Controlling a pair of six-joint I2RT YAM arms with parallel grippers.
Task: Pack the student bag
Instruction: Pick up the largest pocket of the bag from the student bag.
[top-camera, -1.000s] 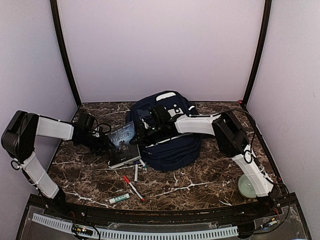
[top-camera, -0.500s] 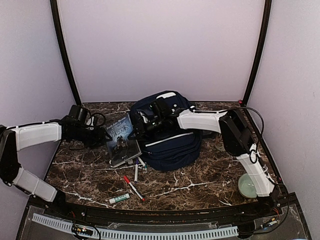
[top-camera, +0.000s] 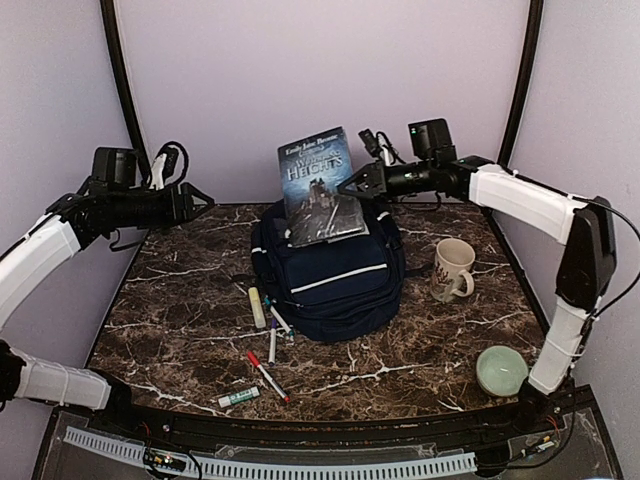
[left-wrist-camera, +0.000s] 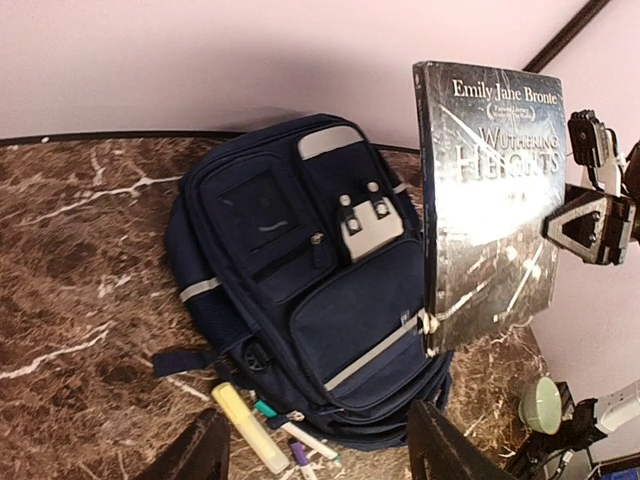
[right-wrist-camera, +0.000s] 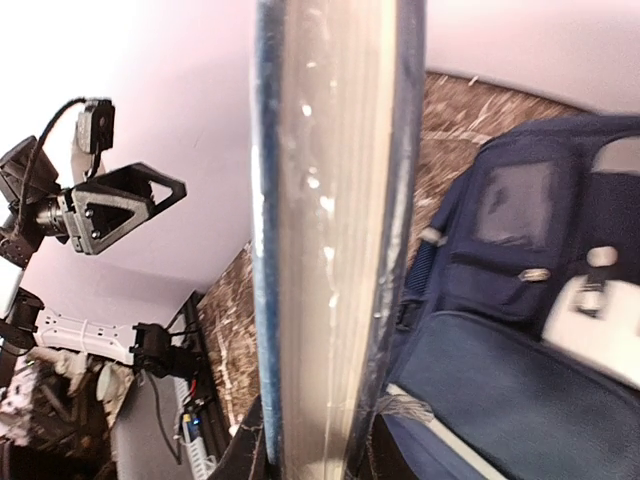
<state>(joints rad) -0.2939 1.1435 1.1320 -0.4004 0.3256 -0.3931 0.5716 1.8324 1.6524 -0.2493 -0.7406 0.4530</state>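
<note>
The navy student bag (top-camera: 335, 275) lies flat in the middle of the table, front up, zips shut. My right gripper (top-camera: 348, 187) is shut on a dark paperback book (top-camera: 318, 187) and holds it upright in the air over the bag's far end. In the right wrist view the book's page edge (right-wrist-camera: 330, 230) fills the space between the jaws, with the bag (right-wrist-camera: 545, 340) below. My left gripper (top-camera: 203, 198) is open and empty, raised at the left. Its view shows the bag (left-wrist-camera: 300, 270), the book (left-wrist-camera: 490, 200) and the right gripper (left-wrist-camera: 590, 222).
A white mug (top-camera: 452, 268) stands right of the bag. A green bowl (top-camera: 500, 370) sits at the front right. A yellow highlighter (top-camera: 257, 307), several pens (top-camera: 275, 335), a red marker (top-camera: 265, 375) and a green stick (top-camera: 239, 397) lie in front of the bag's left side.
The book went from the table left of the bag up into the air over it, held by my right gripper. My left gripper came off the book and rose to the left.
</note>
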